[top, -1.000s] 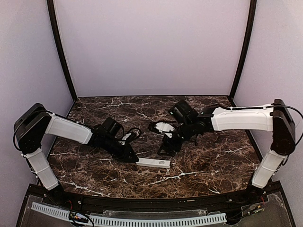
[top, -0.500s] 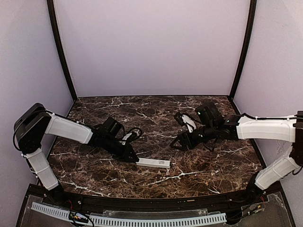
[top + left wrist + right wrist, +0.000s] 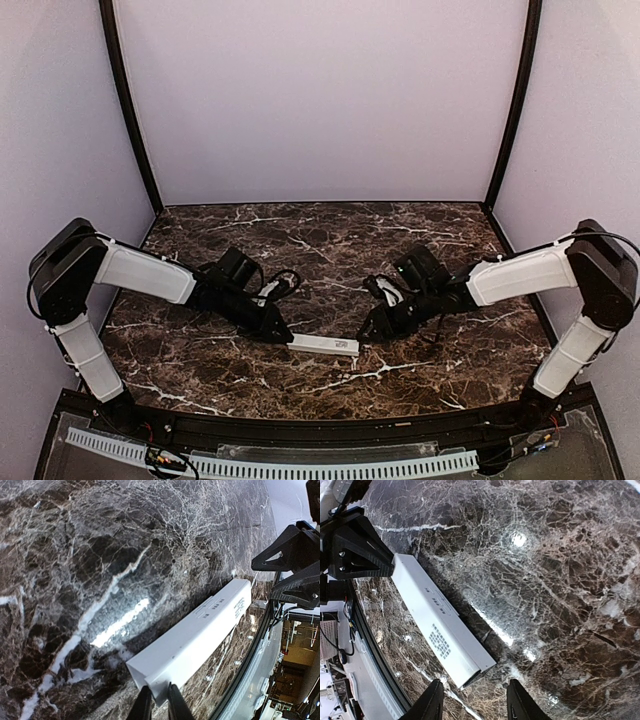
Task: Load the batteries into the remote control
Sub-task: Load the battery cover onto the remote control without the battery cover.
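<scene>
Left gripper [image 3: 159, 705] pinched tight on one end of the remote control [image 3: 195, 640]. Right gripper [image 3: 475, 702] part open, the remote's other end just ahead of its gap, label [image 3: 440, 641] up, flat on the marble table [image 3: 560, 580].

L claw [image 3: 279, 334] pinched shut, arm low; R claw [image 3: 371, 329] part open, reaching inward.

The remote control [image 3: 324, 345], a slim white bar, lies flat, printed label up, its length running from nine to three o'clock.
</scene>
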{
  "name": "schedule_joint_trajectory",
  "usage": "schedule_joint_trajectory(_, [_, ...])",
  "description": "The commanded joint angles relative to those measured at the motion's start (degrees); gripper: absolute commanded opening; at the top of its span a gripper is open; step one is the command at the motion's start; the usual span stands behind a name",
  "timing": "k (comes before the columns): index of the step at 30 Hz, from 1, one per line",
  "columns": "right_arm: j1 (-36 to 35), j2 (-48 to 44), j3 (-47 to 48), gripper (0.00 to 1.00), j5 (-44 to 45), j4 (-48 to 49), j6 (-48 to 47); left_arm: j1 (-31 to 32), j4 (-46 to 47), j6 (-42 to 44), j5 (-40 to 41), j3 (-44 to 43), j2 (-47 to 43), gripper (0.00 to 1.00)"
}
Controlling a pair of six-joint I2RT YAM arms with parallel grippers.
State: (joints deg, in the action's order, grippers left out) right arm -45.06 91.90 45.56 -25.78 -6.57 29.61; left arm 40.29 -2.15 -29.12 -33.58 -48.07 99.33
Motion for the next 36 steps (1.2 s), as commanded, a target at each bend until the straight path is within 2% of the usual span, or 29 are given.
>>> schedule_joint_trajectory(1, [-0.28,2.03,-1.0,0.42,-3.01,5.03,3.16,0.44,-5.51,1.01,4.29,1.09,0.52,0.11])
schedule_joint_trajectory(8, [-0.47,5.03,-1.0,0.38,-4.26,6.31,3.69,0.49,-5.39,0.86,4.43,1.37,0.54,0.09])
schedule_joint_trajectory(14, [-1.25,5.57,-0.74,0.42,-4.73,7.12,3.45,0.46,-5.61,0.74,4.75,1.24,0.65,0.07])
schedule_joint_trajectory(20, [-1.3,6.2,-1.04,0.41,-4.41,6.75,2.79,0.47,-5.5,0.56,4.68,1.23,0.98,0.07])
schedule_joint_trajectory(25, [-1.3,5.15,-0.99,0.5,-4.37,5.4,2.13,0.49,-5.65,0.57,4.71,1.07,1.02,0.06])
schedule_joint_trajectory(36, [-1.7,6.87,-0.82,0.37,-5.3,4.63,1.88,0.51,-5.5,0.38,4.58,0.88,1.27,0.04])
